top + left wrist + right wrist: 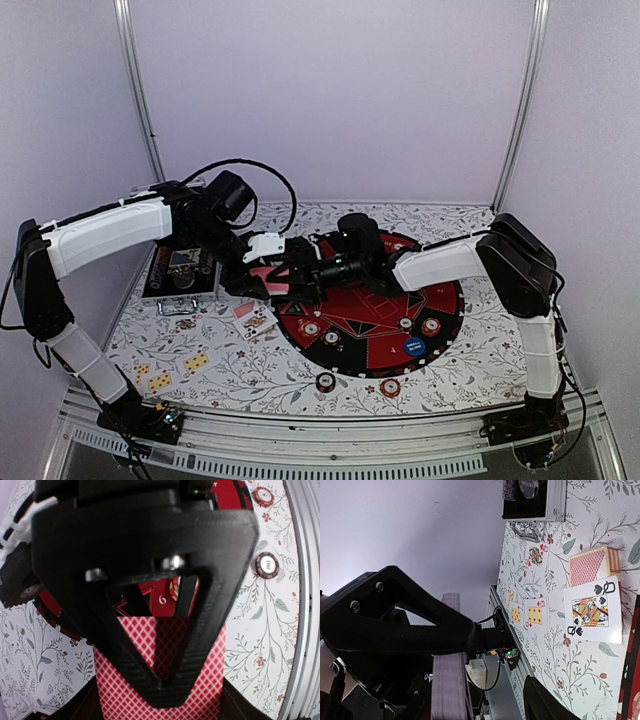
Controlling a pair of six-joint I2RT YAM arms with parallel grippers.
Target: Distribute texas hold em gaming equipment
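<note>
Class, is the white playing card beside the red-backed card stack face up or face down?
Face up: the white playing card shows its queen of spades picture and corner marks, flat beside the red-backed card stack.

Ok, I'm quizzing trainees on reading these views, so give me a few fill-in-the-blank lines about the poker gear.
The face-up card beside the red-backed deck is the queen of ____.
The chip on the floral cloth in the left wrist view reads ____.
The button disc on the mat is coloured ____.
The card in the left gripper shows its red-checked ____.
Missing words: spades; 100; blue; back.
</note>
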